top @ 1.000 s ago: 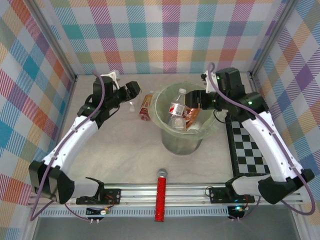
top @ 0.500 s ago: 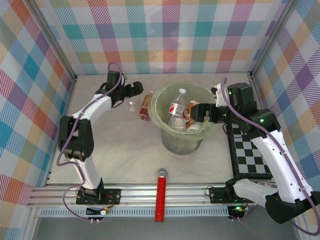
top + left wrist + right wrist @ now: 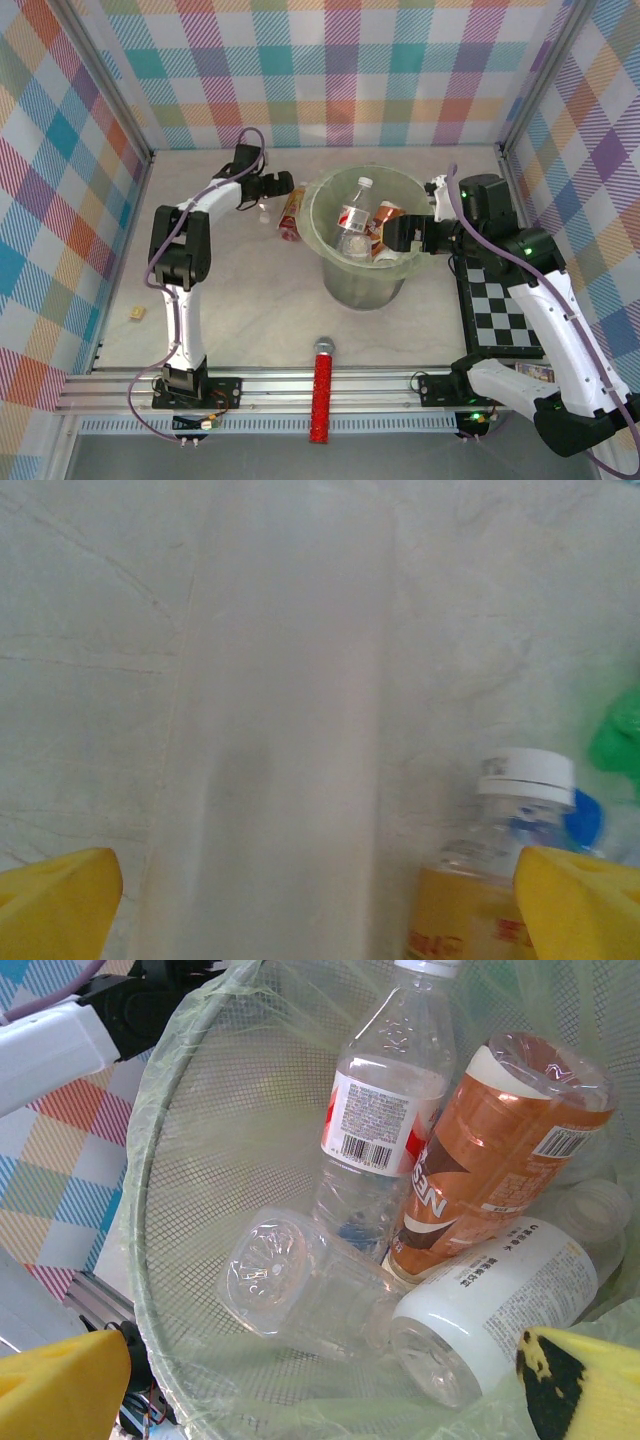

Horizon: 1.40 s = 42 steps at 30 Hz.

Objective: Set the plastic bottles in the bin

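**pl4id:** so where are the bottles sitting rn?

**binbot:** I can make out four inside the bin point(image 3: 318, 232). A clear bottle point(image 3: 385, 1110) with a red and white label stands upright. A brown bottle point(image 3: 495, 1150) leans against it, and a white-label bottle point(image 3: 500, 1310) and another clear one lie on their sides at the bottom. One orange-label bottle point(image 3: 291, 213) is out on the table point(image 3: 230, 290), lying just beside the bin's left side.

**pl4id:** grippers got anything?

**binbot:** nope. The left gripper point(image 3: 280, 187) is right by that orange-label bottle, jaws spread wide with nothing between them. On its wrist cam the white cap sits close to one yellow fingertip point(image 3: 585, 905), not pinched. The right gripper point(image 3: 397, 236) hangs over the bin's right rim, also wide apart and empty. A red stick point(image 3: 322, 390) lies by the front edge, well apart from both.
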Each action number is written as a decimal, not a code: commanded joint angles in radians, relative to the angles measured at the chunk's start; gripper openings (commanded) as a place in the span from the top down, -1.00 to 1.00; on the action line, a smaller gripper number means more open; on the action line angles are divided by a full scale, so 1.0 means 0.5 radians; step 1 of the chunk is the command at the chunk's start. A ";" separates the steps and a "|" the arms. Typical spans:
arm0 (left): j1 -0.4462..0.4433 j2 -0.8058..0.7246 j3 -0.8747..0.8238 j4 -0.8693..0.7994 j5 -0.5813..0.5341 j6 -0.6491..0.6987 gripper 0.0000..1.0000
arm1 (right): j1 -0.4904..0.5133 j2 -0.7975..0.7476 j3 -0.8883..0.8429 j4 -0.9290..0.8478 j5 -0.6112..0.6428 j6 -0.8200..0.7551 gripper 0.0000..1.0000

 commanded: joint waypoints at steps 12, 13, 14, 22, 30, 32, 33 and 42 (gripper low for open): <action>-0.004 0.073 0.010 -0.048 -0.180 -0.060 -0.27 | -0.011 -0.003 -0.031 -0.054 0.008 0.033 -0.98; -0.004 0.065 0.002 -0.043 -0.181 -0.060 -0.23 | -0.010 -0.003 -0.031 -0.054 0.013 0.031 -0.98; -0.004 0.052 -0.007 -0.042 -0.185 -0.060 -0.18 | -0.010 -0.006 -0.031 -0.052 0.014 0.031 -0.98; -0.001 -0.179 -0.092 -0.059 -0.220 -0.001 -0.05 | -0.011 -0.003 0.013 -0.032 0.026 0.019 -0.98; 0.002 -0.730 -0.302 -0.056 -0.203 0.101 0.02 | -0.011 0.134 0.164 0.098 -0.115 0.009 -0.95; -0.001 -0.896 -0.379 -0.043 -0.116 0.102 0.08 | -0.006 0.195 0.226 0.144 -0.189 0.011 -0.91; -0.003 -0.989 -0.420 -0.036 -0.061 0.097 0.11 | 0.002 0.232 0.265 0.166 -0.214 0.015 -0.89; -0.265 -1.805 -0.841 0.070 0.270 0.125 0.20 | 0.233 0.600 0.640 0.331 -0.205 0.027 -0.87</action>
